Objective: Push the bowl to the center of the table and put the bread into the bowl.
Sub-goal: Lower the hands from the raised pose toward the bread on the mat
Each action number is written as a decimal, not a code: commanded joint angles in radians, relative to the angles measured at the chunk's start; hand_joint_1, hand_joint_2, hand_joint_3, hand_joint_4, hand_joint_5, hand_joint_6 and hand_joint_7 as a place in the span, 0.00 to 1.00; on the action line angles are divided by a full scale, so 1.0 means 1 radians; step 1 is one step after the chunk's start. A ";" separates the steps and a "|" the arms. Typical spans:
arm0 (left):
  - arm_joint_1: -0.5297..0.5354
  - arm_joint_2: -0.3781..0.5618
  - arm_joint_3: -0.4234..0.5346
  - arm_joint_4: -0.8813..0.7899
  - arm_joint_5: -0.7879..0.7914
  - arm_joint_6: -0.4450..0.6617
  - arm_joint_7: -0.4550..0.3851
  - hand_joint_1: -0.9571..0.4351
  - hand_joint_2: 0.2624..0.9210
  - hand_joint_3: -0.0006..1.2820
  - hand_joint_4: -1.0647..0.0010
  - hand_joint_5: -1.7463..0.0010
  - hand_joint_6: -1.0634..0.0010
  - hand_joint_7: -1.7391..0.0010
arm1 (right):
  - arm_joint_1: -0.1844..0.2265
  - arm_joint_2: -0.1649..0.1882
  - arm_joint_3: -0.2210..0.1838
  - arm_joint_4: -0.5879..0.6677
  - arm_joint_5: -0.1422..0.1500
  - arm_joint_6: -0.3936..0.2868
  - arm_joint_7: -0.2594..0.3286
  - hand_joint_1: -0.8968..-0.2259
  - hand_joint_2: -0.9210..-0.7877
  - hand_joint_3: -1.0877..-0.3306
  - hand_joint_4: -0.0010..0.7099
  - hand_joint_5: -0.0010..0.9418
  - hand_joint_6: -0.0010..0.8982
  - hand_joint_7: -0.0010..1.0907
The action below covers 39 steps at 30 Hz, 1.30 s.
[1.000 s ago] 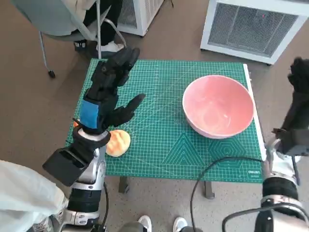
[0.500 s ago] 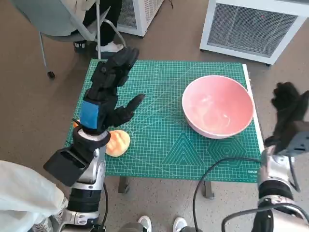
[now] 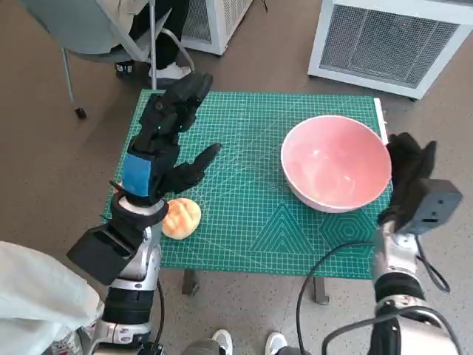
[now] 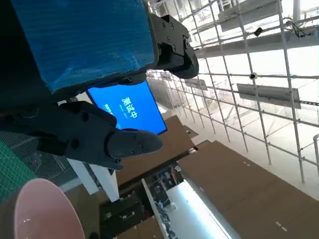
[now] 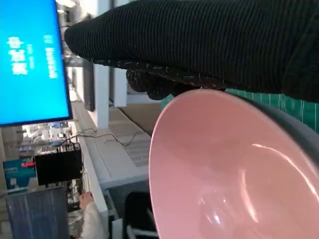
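- Just beside the right hand (image 3: 409, 164), on its inner side: pink bowl (image 3: 335, 161) on the green cutting mat (image 3: 244, 214); contact and finger posture cannot be told.
- Left hand (image 3: 171, 126): raised, fingers apart, holding nothing.
- Bread roll (image 3: 179, 217): below the left hand's wrist, near the mat's front edge.

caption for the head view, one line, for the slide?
Gloved right hand beside the pink bowl at the mat's right edge; left hand open above the bread.
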 commanded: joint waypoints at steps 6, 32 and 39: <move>0.013 0.019 0.009 -0.014 0.006 0.001 0.004 0.46 1.00 0.27 0.68 1.00 0.80 0.75 | -0.042 0.056 -0.035 0.020 0.032 0.068 0.014 0.69 0.00 0.31 0.37 0.05 0.07 0.57; 0.050 0.043 0.030 -0.022 -0.021 -0.013 -0.012 0.45 1.00 0.27 0.67 1.00 0.71 0.86 | -0.137 0.137 0.020 0.033 -0.044 0.153 -0.041 0.70 0.00 0.29 0.39 0.05 0.06 0.60; 0.061 0.048 0.040 -0.016 -0.025 -0.023 -0.012 0.44 1.00 0.27 0.67 1.00 0.70 0.88 | -0.154 0.148 0.015 0.036 -0.032 0.176 -0.011 0.69 0.00 0.29 0.39 0.04 0.05 0.60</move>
